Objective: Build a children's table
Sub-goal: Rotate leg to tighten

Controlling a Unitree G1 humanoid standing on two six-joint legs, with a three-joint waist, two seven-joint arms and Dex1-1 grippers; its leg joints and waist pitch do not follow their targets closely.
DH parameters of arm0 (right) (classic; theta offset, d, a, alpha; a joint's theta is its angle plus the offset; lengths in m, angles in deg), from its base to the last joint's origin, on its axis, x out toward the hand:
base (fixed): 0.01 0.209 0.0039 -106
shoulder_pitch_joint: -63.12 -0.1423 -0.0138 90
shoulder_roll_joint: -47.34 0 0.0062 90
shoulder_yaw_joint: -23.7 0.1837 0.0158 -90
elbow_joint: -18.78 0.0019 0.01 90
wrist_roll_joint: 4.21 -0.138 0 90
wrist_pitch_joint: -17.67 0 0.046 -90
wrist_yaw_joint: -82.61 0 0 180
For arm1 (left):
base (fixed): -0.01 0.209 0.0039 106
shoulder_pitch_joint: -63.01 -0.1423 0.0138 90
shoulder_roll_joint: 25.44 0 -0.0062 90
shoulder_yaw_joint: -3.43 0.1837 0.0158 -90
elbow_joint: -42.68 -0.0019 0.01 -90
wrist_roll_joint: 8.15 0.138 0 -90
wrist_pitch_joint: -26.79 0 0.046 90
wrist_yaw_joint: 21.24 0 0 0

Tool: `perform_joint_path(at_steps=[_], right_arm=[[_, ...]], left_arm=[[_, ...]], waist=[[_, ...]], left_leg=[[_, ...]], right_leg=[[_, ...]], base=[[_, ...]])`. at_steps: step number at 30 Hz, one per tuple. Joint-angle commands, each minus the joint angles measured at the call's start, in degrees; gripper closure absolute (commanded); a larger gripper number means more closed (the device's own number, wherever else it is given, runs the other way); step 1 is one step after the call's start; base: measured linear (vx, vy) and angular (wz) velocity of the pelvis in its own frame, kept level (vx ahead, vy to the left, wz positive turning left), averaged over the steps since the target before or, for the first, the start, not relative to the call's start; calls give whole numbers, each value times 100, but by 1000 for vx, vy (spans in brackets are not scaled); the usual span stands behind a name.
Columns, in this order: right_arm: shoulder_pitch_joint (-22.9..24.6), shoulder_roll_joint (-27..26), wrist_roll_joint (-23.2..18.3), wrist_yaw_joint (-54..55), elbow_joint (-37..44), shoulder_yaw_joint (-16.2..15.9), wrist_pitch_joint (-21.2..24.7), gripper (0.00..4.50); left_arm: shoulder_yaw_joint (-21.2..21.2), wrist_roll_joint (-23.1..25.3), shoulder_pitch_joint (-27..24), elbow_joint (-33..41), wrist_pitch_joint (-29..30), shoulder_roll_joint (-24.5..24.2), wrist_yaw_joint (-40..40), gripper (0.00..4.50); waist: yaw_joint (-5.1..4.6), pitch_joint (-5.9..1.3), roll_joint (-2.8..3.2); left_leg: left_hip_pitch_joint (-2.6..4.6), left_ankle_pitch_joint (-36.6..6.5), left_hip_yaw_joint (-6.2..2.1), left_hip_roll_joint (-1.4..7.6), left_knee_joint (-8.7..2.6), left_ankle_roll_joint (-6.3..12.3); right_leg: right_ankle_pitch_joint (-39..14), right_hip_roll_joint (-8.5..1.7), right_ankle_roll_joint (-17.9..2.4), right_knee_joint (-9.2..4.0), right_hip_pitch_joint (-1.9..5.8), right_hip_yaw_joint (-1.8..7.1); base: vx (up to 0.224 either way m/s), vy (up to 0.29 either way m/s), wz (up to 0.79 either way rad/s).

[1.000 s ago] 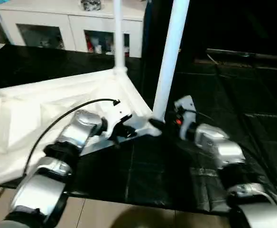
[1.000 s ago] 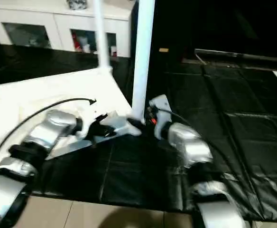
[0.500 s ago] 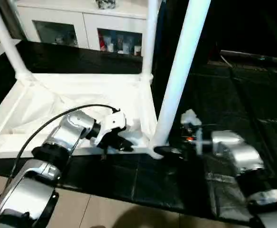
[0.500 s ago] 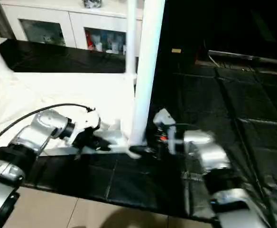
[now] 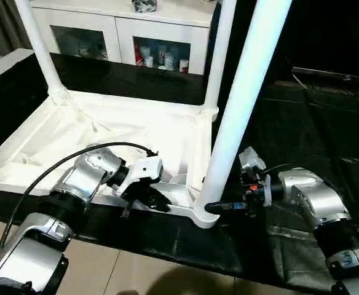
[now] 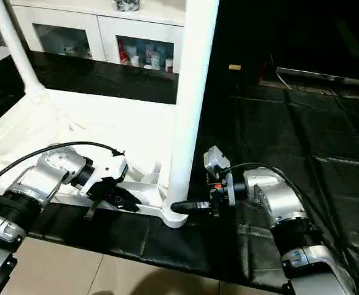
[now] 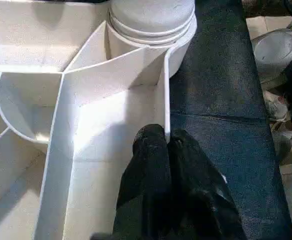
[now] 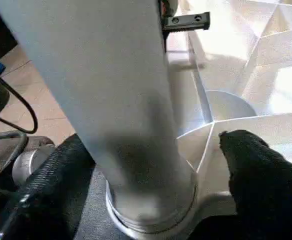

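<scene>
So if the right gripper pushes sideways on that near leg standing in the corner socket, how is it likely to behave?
The near leg is tall and seated only at its base in the corner socket, so a high push would probably lever the upturned top. It looks like stiff, smooth plastic, likely slippery between the right gripper's open fingers. The left gripper pinching the rim should steady it.

Glaring white plastic (dark surroundings)

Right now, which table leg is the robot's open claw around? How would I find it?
Find the white table top lying upside down on the black mat. Three white legs stand up from its corners; go to the corner nearest the robot, between its two arms. That leg looks thickest and has the right end effector open around its base.
</scene>
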Motion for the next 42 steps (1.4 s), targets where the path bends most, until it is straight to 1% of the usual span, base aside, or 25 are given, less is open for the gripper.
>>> perform_joint_path(at_steps=[1, 7, 8, 11, 14, 17, 19, 20, 21, 22, 23, 24, 25, 26, 27, 29, 30, 31, 32, 34, 35, 36, 38, 39, 42], right_arm=[[-85, 17, -8, -75, 29, -51, 0, 68], [-91, -20, -21, -49, 52, -38, 5, 121], [-84, -26, -31, -65, 68, -41, 6, 121], [-67, -22, -70, -100, 95, -71, 0, 154], [-44, -23, -81, -111, 125, -81, 10, 165], [-7, -32, -95, -136, 183, -89, 46, 198], [29, -57, -112, -149, 224, -85, 85, 201], [29, -57, -112, -149, 224, -85, 85, 218], [49, -84, -134, -113, 260, -74, 128, 218], [62, -101, -153, -86, 285, -68, 158, 231], [113, -214, -101, 275, 319, -33, 215, 235], [124, -253, -73, 407, 314, -20, 226, 235], [135, -355, 35, 734, 268, -1, 188, 239], [135, -355, 35, 734, 268, -1, 188, 239], [124, -565, 206, 1328, 156, 54, 131, 241], [64, -819, 323, 1938, 6, 142, 107, 244], [57, -841, 330, 1986, -8, 150, 106, 246], [0, -996, 379, 2324, -106, 205, 75, 248], [-98, -1190, 432, 2767, -247, 279, 74, 249], [-224, -1423, 487, 3272, -413, 357, 60, 250], [-367, -1682, 516, 3740, -549, 418, 120, 252], [-379, -1705, 518, 3778, -559, 424, 127, 252], [-532, -1944, 578, 4277, -729, 520, 183, 252], [-600, -2038, 628, 4508, -814, 564, 185, 252], [-804, -2290, 708, 5001, -1088, 658, 215, 252]], left_arm=[[182, -45, -16, 266, -79, 72, -252, 450], [208, -51, -72, 345, -104, 46, -252, 450], [211, -46, -86, 360, -108, 38, -252, 450], [218, -39, -97, 375, -107, 31, -247, 450], [224, -30, -108, 386, -111, 25, -238, 450], [225, -24, -117, 398, -105, 24, -221, 450], [217, -5, -120, 386, -102, 37, -158, 450], [217, -5, -120, 386, -102, 37, -158, 450], [211, 36, -114, 346, -98, 58, -55, 450], [207, 65, -110, 318, -95, 73, 18, 450], [171, 161, -65, 209, 63, 173, 352, 450], [156, 180, -50, 181, 127, 206, 447, 450], [61, 181, 9, 67, 226, 326, 743, 450], [61, 181, 9, 67, 226, 326, 743, 450], [-83, 167, 116, -121, 375, 515, 1170, 450], [-197, 159, 230, -298, 539, 688, 1547, 450], [-206, 158, 240, -312, 554, 703, 1579, 450], [-275, 145, 310, -417, 681, 812, 1804, 450], [-354, 128, 392, -542, 830, 941, 2081, 450], [-454, 123, 484, -689, 996, 1099, 2436, 450], [-596, 101, 584, -850, 1162, 1282, 2874, 450], [-611, 101, 594, -867, 1173, 1300, 2918, 450], [-771, 84, 722, -1049, 1275, 1498, 3368, 450], [-833, 83, 781, -1132, 1296, 1577, 3545, 450], [-991, 73, 941, -1323, 1346, 1783, 3951, 450]], waist=[[-47, -384, 3], [-48, -390, -6], [-51, -388, 0], [-53, -389, 7], [-60, -391, 1], [-58, -393, 2], [-58, -393, 0], [-56, -393, 0], [-60, -389, 5], [-60, -387, 1], [-60, -375, 6], [-59, -374, 3], [-63, -361, 0], [-75, -359, 0], [-79, -351, -7], [-107, -335, 8], [-136, -329, -5], [-179, -331, -8], [-234, -333, 7], [-287, -336, 7], [-343, -338, -7], [-363, -340, -1], [-377, -344, -1], [-384, -346, -15], [-391, -362, -2]], left_leg=[[-45, -1034, 117, -63, -359, 249], [-50, -1003, 115, -63, -354, 255], [-53, -992, 115, -65, -354, 257], [-46, -1003, 117, -65, -353, 252], [-50, -1006, 116, -66, -351, 256], [-47, -991, 116, -67, -348, 256], [-53, -960, 115, -67, -347, 263], [-53, -959, 115, -67, -347, 258], [-44, -991, 116, -65, -351, 255], [-42, -1024, 118, -69, -349, 244], [-41, -1074, 118, -70, -354, 227], [-35, -1087, 121, -71, -355, 215], [-27, -1162, 116, -78, -363, 177], [-36, -1189, 114, -83, -365, 153], [-20, -1269, 106, -92, -370, 115], [3, -1378, 96, -128, -368, 35], [-14, -1389, 97, -137, -372, 28], [-32, -1420, 80, -146, -379, 4], [-13, -1501, 67, -151, -377, 8], [-25, -1506, 60, -160, -374, -4], [-60, -1454, 55, -172, -374, 32], [-46, -1460, 55, -180, -363, 40], [-30, -1443, 73, -180, -354, 104], [-34, -1429, 69, -174, -356, 96], [-44, -1289, 72, -168, -362, 110]], right_leg=[[-1364, -213, -1184, -323, 370, 236], [-1357, -217, -1171, -313, 376, 237], [-1351, -215, -1170, -312, 376, 236], [-1347, -213, -1177, -316, 372, 237], [-1339, -210, -1176, -312, 378, 235], [-1321, -211, -1182, -310, 379, 237], [-1276, -207, -1182, -304, 382, 237], [-1276, -209, -1177, -303, 383, 239], [-1319, -210, -1179, -310, 376, 237], [-1382, -208, -1164, -318, 376, 237], [-1487, -207, -1125, -338, 369, 238], [-1539, -208, -1095, -344, 364, 240], [-1750, -212, -1028, -366, 357, 234], [-1865, -213, -981, -376, 363, 234], [-2120, -214, -879, -407, 353, 225], [-2649, -223, -652, -482, 320, 209], [-2763, -218, -589, -499, 326, 204], [-2891, -221, -503, -515, 336, 188], [-2994, -219, -475, -535, 322, 170], [-3003, -215, -477, -539, 321, 161], [-2950, -209, -474, -542, 346, 154], [-2973, -205, -481, -549, 327, 147], [-2869, -195, -520, -555, 305, 164], [-2822, -198, -550, -541, 305, 165], [-2490, -194, -665, -495, 318, 182]], base=[[0, 0, 0], [0, 0, 0], [0, 0, 0], [0, 0, 0], [0, 0, 0], [0, 0, 0], [0, 0, 0], [0, 0, 0], [0, 0, 0], [0, 0, 0], [0, 0, 0], [0, 0, 0], [0, 0, 0], [0, 0, 0], [0, 0, 0], [0, 0, 0], [0, 0, 0], [0, 0, 0], [0, 0, 0], [0, 0, 0], [0, 0, 0], [0, 0, 0], [0, 0, 0], [0, 0, 0], [0, 0, 0]])
